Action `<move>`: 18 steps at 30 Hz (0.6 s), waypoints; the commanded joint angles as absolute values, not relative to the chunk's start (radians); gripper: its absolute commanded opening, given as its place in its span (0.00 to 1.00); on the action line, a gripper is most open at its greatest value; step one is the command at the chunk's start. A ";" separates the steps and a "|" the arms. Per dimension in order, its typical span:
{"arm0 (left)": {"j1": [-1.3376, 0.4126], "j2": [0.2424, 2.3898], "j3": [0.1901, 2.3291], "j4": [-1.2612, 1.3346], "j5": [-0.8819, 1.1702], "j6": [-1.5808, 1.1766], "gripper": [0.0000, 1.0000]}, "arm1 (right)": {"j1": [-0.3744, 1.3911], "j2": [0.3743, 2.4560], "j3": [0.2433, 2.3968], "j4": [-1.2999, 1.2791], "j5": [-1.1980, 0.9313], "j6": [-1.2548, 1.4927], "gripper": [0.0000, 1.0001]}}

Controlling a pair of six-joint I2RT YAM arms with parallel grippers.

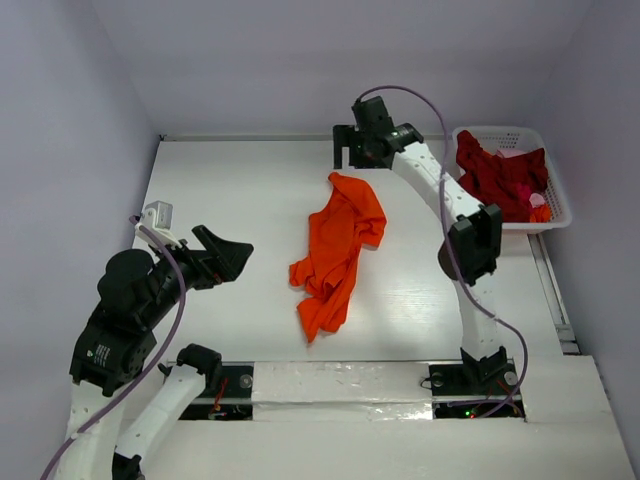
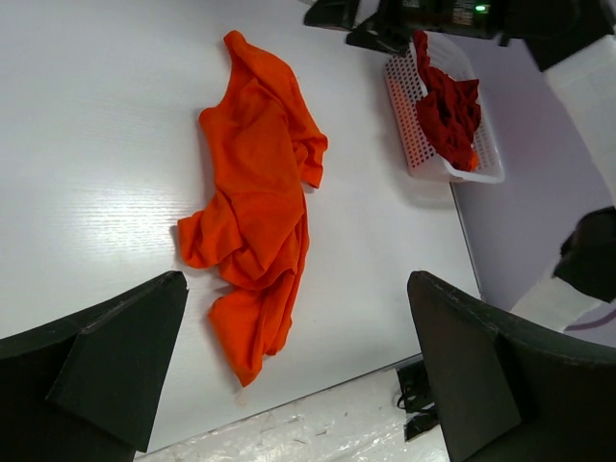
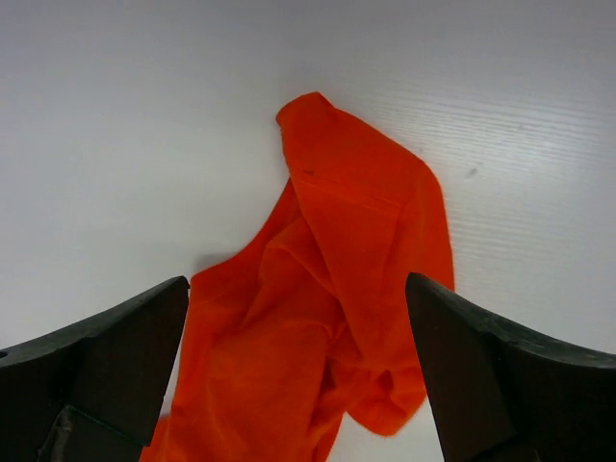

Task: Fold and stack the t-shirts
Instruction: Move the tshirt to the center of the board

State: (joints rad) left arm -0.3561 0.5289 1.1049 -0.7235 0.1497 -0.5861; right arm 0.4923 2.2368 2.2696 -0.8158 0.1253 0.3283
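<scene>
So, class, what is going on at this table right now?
Shirt folding by robot, with nothing folded yet. The orange t-shirt lies crumpled on the table, held by neither gripper. The right gripper hangs open over its far end; the left gripper is open at the near left. Dark red shirts sit in the white basket.

a robotics lab cell: bare white table (image 1: 240, 180), plain pale walls (image 1: 70, 90), robot arms (image 1: 470, 250) bolted at its edge.
</scene>
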 commanded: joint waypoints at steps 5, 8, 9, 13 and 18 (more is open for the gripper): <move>-0.356 0.535 1.071 -0.664 0.149 -0.581 0.99 | 0.483 1.823 1.955 -0.689 0.271 0.376 0.89; -0.356 0.535 1.051 -0.649 0.140 -0.581 0.99 | 0.483 1.668 1.610 -0.547 0.247 0.431 0.70; -0.356 0.537 1.049 -0.646 0.141 -0.581 0.99 | 0.483 1.642 1.539 -0.516 0.238 0.439 0.68; -0.356 0.558 1.052 -0.626 0.156 -0.580 0.99 | 0.514 1.614 1.324 -0.439 0.218 0.448 0.50; -0.356 0.568 1.084 -0.630 0.144 -0.572 0.99 | 0.581 1.637 1.226 -0.393 0.244 0.445 0.49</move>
